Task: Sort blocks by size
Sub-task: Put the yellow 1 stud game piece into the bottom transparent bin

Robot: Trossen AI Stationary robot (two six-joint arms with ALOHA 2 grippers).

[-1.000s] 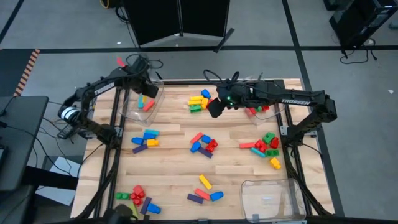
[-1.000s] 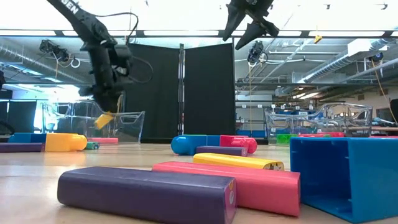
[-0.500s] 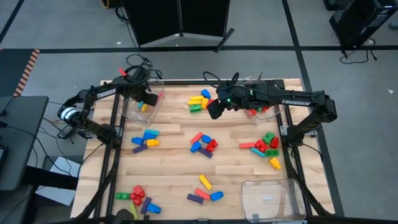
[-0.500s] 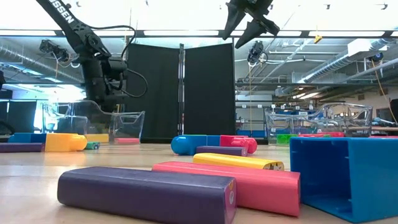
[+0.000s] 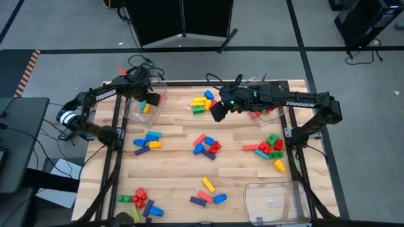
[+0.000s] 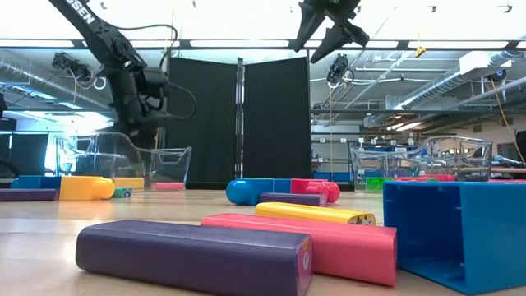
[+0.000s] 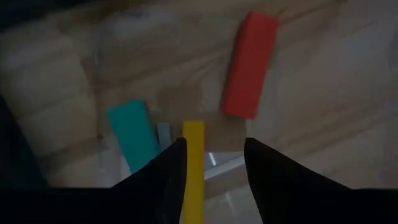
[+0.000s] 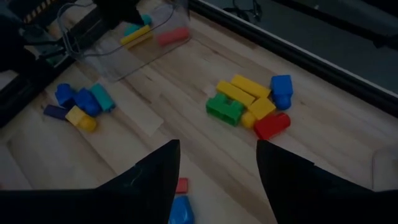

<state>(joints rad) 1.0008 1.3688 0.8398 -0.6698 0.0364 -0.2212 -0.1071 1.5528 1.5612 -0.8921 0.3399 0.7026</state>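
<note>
My left gripper [image 5: 142, 98] hangs open over the clear bin [image 5: 130, 115] at the table's far left. In the left wrist view a yellow bar [image 7: 193, 168] lies on the bin's floor below the gap between my fingers, beside a teal block [image 7: 132, 135] and a red bar [image 7: 250, 65]. My right gripper [image 5: 216, 111] stands open high above the table's far middle, nothing between its fingers [image 8: 217, 152]. Loose blocks lie in clusters on the table, among them a far one [image 5: 202, 102] and a middle one [image 5: 207, 146].
More block clusters lie at the left [image 5: 147, 142], right [image 5: 270, 148], near left [image 5: 140, 202] and near middle [image 5: 208, 192]. A clear bin [image 5: 270, 113] with red blocks stands far right, another clear bin [image 5: 274, 202] near right.
My left gripper has opened and let go of the yellow bar, which has dropped from between its fingers onto the floor of the far-left bin. My right gripper has kept still.
</note>
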